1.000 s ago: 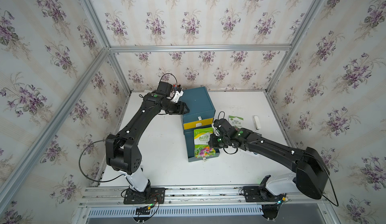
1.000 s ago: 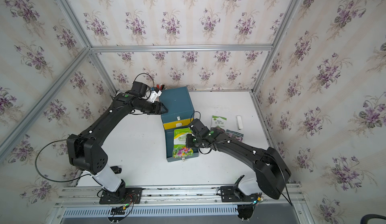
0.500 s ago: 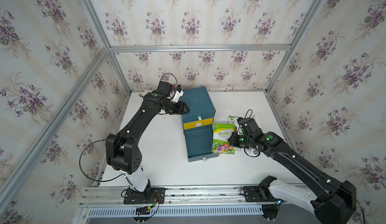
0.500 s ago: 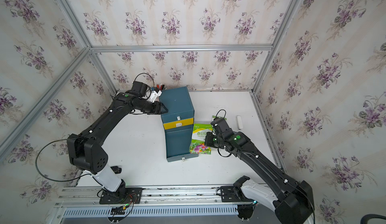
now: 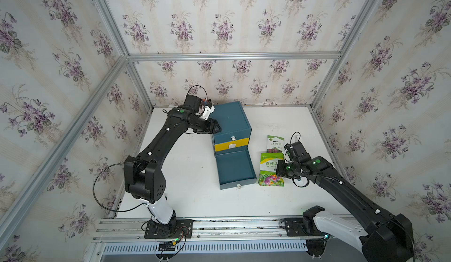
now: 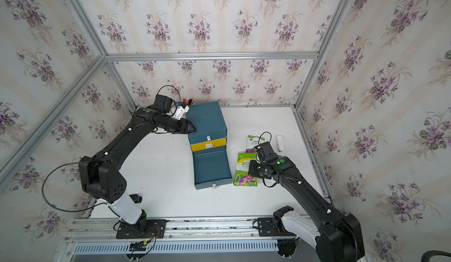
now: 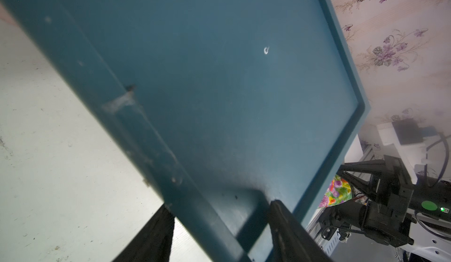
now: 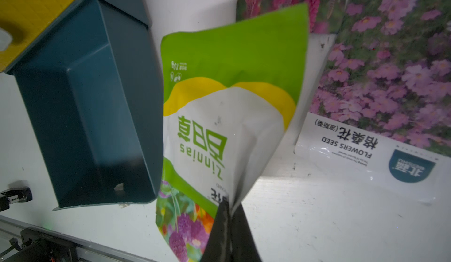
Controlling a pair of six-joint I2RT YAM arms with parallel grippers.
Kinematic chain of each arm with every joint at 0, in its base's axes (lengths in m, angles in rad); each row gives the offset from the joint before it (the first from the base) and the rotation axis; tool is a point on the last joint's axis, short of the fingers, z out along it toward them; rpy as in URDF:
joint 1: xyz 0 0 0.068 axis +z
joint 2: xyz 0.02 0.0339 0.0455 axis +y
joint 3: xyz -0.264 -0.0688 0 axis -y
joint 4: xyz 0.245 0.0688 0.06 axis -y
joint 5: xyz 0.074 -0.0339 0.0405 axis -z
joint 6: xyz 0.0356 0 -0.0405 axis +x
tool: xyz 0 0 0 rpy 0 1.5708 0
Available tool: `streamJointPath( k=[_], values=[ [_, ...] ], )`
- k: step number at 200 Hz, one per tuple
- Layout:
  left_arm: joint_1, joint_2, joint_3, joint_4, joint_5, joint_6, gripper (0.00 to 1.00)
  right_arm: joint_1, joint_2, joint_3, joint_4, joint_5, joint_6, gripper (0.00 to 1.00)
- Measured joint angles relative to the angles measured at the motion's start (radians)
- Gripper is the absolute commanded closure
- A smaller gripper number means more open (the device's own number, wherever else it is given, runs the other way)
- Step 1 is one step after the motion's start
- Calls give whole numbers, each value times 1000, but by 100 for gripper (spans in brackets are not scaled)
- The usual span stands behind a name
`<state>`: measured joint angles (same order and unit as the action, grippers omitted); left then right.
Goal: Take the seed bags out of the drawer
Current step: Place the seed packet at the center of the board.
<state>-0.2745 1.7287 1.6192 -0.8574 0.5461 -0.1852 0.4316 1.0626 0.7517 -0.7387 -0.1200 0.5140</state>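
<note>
Nearly done: the zinnia bag (image 8: 219,102) was out, but thinly pinched.
Right fingers (image 8: 224,229) were closed on one glossy edge of it, just beside the empty-looking drawer (image 5: 234,168), above the desk (image 5: 190,175). It could have slipped loose or snagged the drawer wall. Left fingers (image 7: 290,229) clamped the cabinet (image 5: 229,119) rim, and letting go might have shifted it.

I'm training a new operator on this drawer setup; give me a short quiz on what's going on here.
1. True or false: the open drawer holds a seed bag.
2. The right end effector is shut on: A) the Zinnias bag; B) the drawer handle; C) nothing.
3. Fill in: the left end effector grips the teal ____.
Key: 1 false; 2 A; 3 cabinet.
</note>
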Motion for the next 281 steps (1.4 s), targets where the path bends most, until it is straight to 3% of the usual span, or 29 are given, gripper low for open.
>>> streamJointPath(
  k=[124,219,281],
  values=[
    [0,20,18,-18,5,13,36,0,231,-2,6,51,-19,100],
    [0,28,26,-26,10,14,36,0,319,4,-19,65,-16,65],
    [0,30,29,-30,11,16,36,10,228,38,-22,64,-7,49]
  ],
)
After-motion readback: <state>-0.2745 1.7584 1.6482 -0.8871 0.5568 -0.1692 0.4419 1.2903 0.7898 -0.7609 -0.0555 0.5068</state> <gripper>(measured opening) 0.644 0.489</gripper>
